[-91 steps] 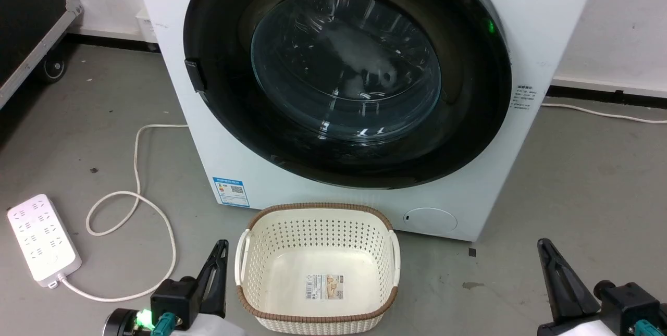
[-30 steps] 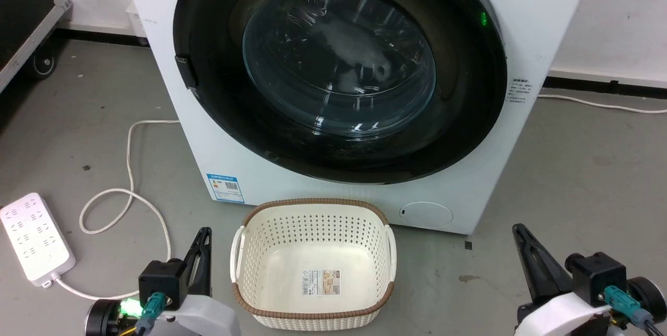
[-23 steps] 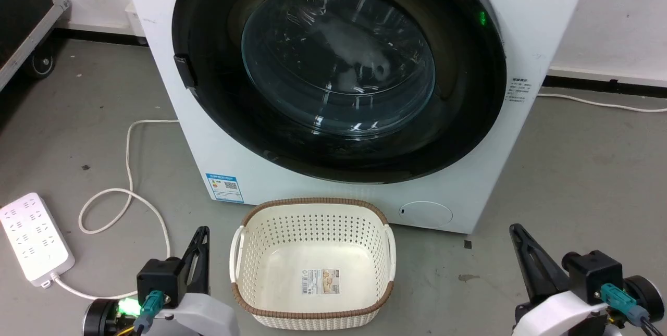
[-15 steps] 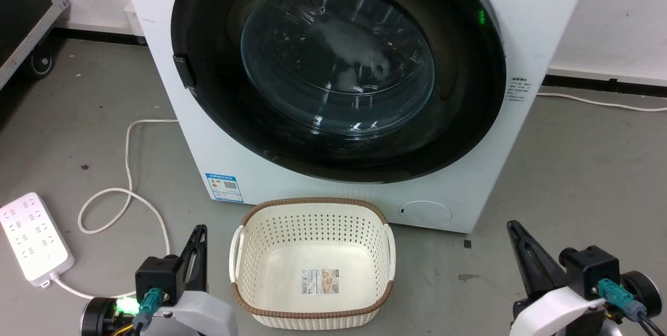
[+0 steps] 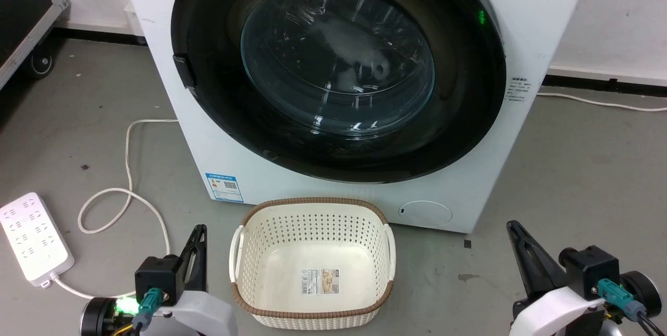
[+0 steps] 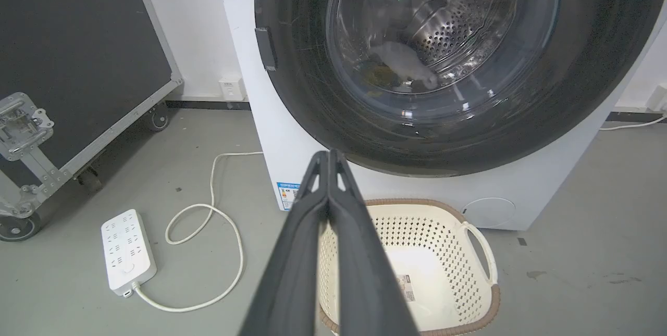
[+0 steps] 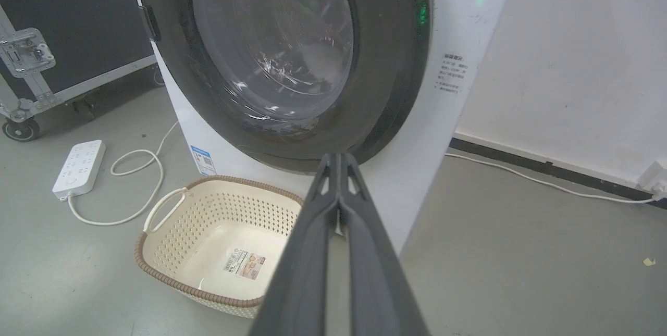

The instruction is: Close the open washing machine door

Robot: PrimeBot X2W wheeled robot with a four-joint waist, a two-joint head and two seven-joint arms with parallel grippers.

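The washing machine door (image 5: 219, 117), a wide black rim around a bulging clear glass bowl (image 5: 337, 60), lies flat against the white machine (image 5: 526, 23), its latch tab (image 5: 183, 71) at the left edge. Behind the glass in the left wrist view (image 6: 443, 39) I see the steel drum and some pale laundry. My left gripper (image 5: 199, 229) sits low at the left of the basket, shut and holding nothing, its fingers pressed together (image 6: 328, 154). Well short of the machine, my right gripper (image 5: 513, 226) is low at the right, shut and holding nothing (image 7: 338, 156).
A cream perforated basket (image 5: 312, 211) with a brown rim stands on the grey floor just before the machine, between my grippers. A white power strip (image 5: 34, 239) and its looped cable (image 5: 127, 190) lie at the left. A black wheeled flight case (image 6: 78, 65) stands at far left.
Over three seconds the head view shifted slightly and both arms moved a little forward, showing more of their white wrists. In the last half second nothing moved.
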